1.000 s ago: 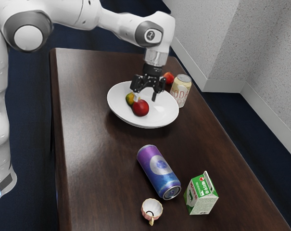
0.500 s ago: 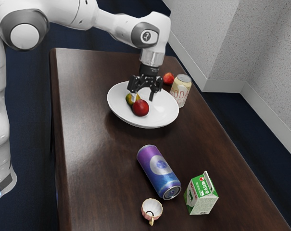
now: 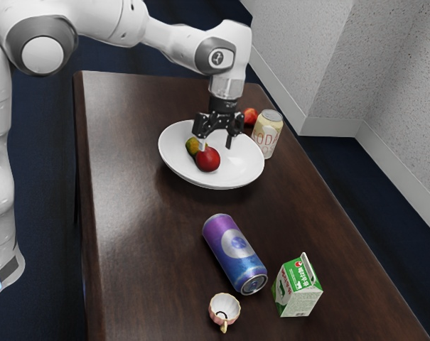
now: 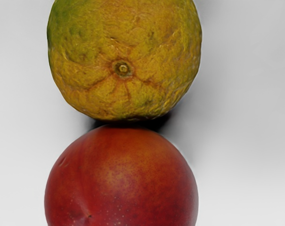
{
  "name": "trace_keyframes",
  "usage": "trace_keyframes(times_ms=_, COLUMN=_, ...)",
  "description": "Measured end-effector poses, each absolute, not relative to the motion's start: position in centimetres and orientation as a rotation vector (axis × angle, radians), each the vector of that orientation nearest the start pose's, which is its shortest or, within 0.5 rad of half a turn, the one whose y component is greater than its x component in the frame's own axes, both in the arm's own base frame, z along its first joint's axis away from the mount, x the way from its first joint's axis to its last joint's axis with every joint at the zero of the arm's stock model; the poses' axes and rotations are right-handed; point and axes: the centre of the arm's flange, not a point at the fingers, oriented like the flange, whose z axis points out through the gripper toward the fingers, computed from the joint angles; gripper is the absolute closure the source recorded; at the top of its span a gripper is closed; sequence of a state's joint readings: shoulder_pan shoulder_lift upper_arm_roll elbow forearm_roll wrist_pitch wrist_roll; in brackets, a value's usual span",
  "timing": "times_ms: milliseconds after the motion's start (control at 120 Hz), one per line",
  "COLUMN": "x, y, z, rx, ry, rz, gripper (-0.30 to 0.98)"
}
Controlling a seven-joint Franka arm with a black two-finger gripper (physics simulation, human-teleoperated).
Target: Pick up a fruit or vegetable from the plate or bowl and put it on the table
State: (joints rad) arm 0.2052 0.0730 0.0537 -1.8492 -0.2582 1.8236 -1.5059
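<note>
You have the gripper (image 3: 216, 145) spread wide over the white bowl (image 3: 242, 171), holding nothing. Inside it, the red fruit (image 3: 208, 160) and yellow-green fruit (image 3: 192, 147) lie side by side, probably touching.

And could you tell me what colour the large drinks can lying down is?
The can shades from purple to blue, clearest in the exterior view.

A wood table (image 3: 143, 249) gleams softly beneath a smooth, glossy bowl (image 3: 242, 169). The yellow fruit (image 4: 133, 52) shows rough, pitted skin, the red fruit (image 4: 123, 174) a smooth one. The purple can (image 3: 229, 241) looks like shiny metal, the carton (image 3: 295, 298) like paper; the wall (image 3: 406, 92) is matt and rough.
</note>
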Motion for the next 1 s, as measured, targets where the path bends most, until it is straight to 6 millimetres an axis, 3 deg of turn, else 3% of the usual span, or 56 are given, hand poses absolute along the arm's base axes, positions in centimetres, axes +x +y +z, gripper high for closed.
trace_keyframes(times_ms=308, x=55.8, y=13.1, z=46.9, rx=1.813, ry=2.361, rz=-0.341, gripper=0.00)
trace_keyframes(times_ms=1000, x=55.8, y=11.9, z=47.0, rx=1.850, ry=2.321, rz=-0.353, gripper=0.00)
